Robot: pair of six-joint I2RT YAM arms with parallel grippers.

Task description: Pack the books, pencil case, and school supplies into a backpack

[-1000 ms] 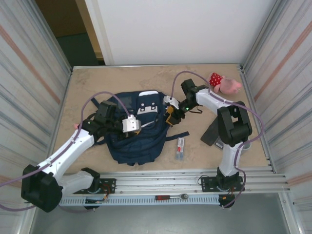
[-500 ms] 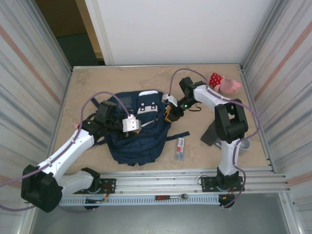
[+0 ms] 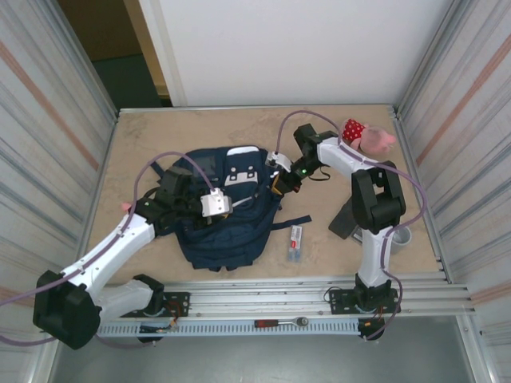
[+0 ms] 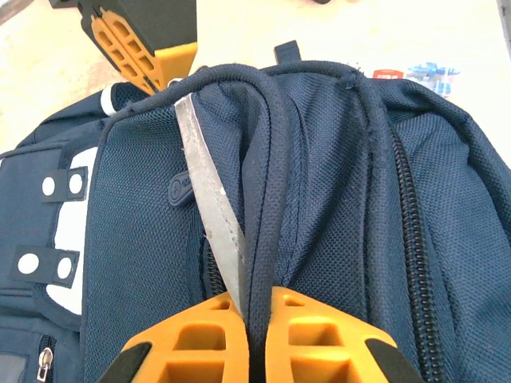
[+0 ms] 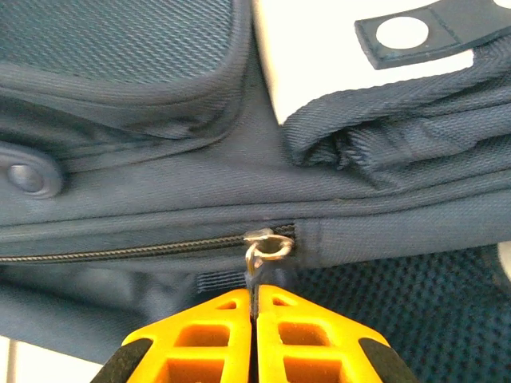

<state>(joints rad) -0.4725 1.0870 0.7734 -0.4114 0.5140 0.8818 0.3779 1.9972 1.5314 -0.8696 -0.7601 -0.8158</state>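
Right gripper [image 5: 254,299] is clamped on the zipper pull [image 5: 267,246] of the backpack [image 3: 231,231], which lies mid-table. Left gripper [image 4: 251,311] pinches a fabric fold [image 4: 271,175]. Recommended: draw the pull straight along the zipper track [image 5: 120,249], with the left holding the fabric taut.

- Backpack [image 3: 227,235]: lying flat at the middle of the table [image 3: 160,136].
- Narrow pack [image 3: 295,242]: on the table, just right of the backpack's near end.
- Pencil case [image 3: 345,217]: right of the narrow pack, partly under the right arm.
- Plush toy [image 3: 369,137]: far right corner, well apart from the backpack.
- Left gripper [image 3: 226,206]: on top of the backpack, clamped on a fold.
- Right gripper [image 3: 277,188]: at the backpack's far right edge, closed on the zipper pull [image 5: 263,249].
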